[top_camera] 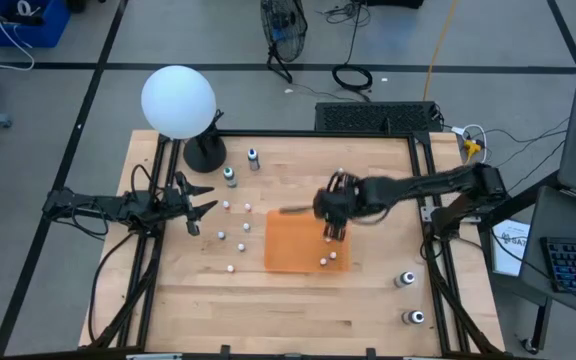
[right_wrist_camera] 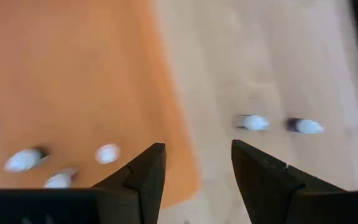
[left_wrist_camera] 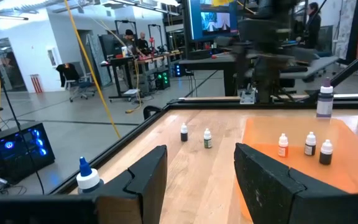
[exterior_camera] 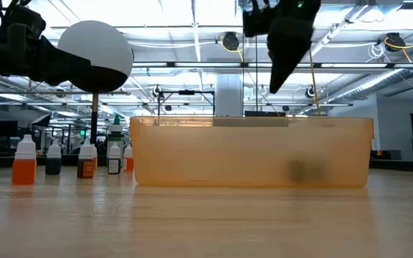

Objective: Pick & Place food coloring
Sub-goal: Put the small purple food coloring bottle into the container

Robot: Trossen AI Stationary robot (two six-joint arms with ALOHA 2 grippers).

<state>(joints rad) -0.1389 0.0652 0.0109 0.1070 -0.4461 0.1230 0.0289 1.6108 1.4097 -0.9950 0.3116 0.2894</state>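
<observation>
Bottles are the whole job here: tiny plastic food-coloring droppers with white caps, which I judge to be light, stiff, a bit slick and easy to tip, so the sensible hold is across the body just under the cap.

Nearest the front edge on the right, two larger grey-bodied bottles (top_camera: 405,279) stand apart from the rest. Further in, the flat translucent orange plastic tray (top_camera: 290,248) sits mid-table with low walls; in the overhead view at least three small white-capped bottles (top_camera: 334,257) show at its right side, beneath the right gripper (top_camera: 332,236). That gripper hangs above the tray with fingers apart and nothing between them.

Left of the tray, a loose scatter of small bottles on the bare wooden table (top_camera: 298,305) includes several whitish-capped ones (top_camera: 230,213). The left gripper (top_camera: 200,213) waits at the table's left edge, fingers spread and empty.

Farther back stand two taller bottles (top_camera: 230,176) near the white globe lamp on a black base (top_camera: 178,101).
</observation>
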